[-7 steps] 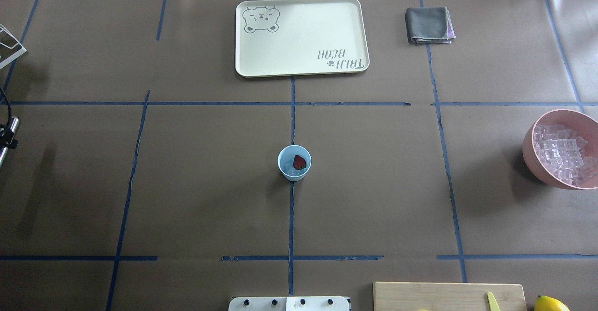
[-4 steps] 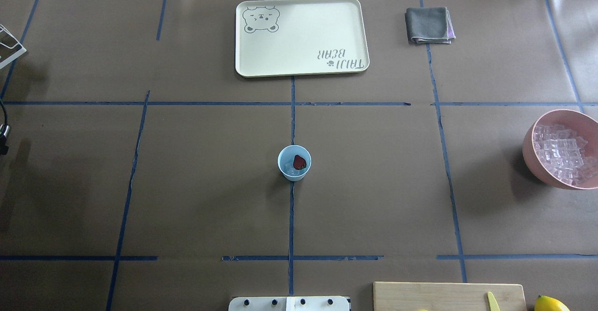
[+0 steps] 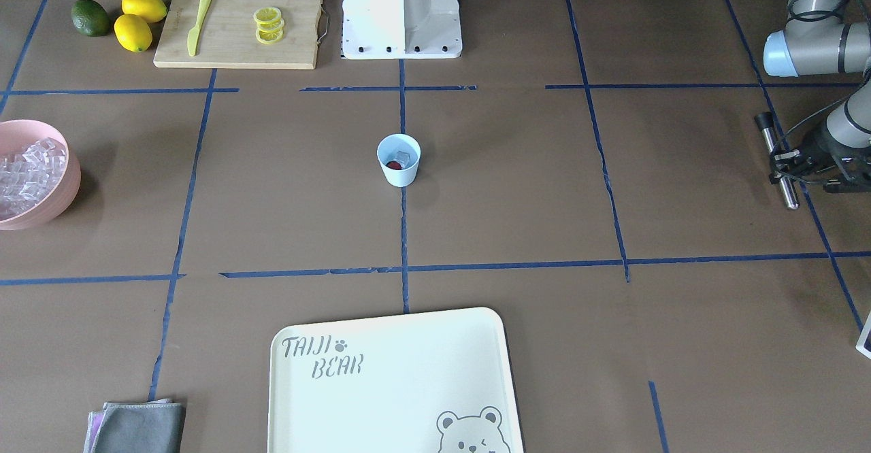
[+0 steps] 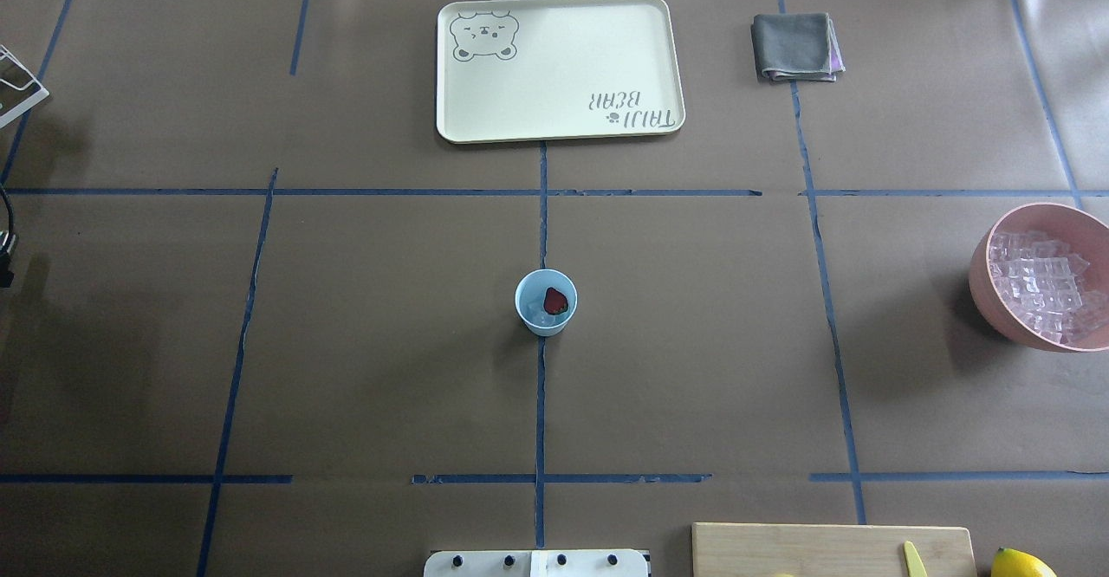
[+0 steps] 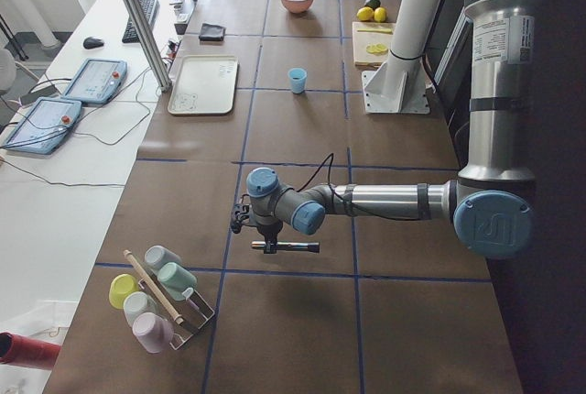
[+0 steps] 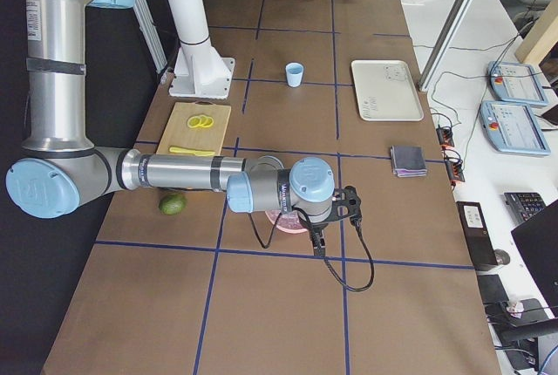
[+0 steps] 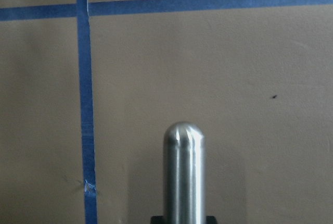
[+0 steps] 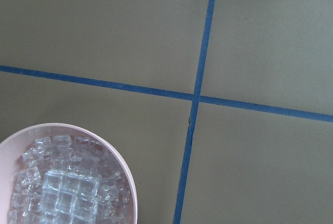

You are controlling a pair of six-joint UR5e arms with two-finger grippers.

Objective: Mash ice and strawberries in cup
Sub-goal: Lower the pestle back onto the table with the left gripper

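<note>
The pale blue cup (image 4: 546, 301) stands upright at the table's middle, also in the front view (image 3: 399, 159). Inside it lie a dark red strawberry (image 4: 555, 301) and clear ice (image 3: 406, 158). My left gripper (image 3: 782, 160) hovers far off at the table's left end, shut on a metal rod (image 3: 778, 162) that lies level; the rod's rounded tip (image 7: 184, 177) fills the left wrist view. My right gripper (image 6: 316, 237) hangs over the pink bowl's near side in the right side view. It is wide open. Both grippers are far from the cup.
A pink bowl (image 4: 979, 274) heaped with ice cubes (image 8: 67, 193) sits at the right edge. A cream tray (image 4: 559, 131) and a grey cloth (image 4: 795, 47) lie at the far side. Cutting board (image 3: 238, 52), lemons (image 3: 133, 32) and a cup rack (image 5: 156, 298) stand at the ends.
The rod's end and my left gripper, seen at the overhead view's left edge a second ago, have slid left almost out of that view. The cup and its contents have not moved.
</note>
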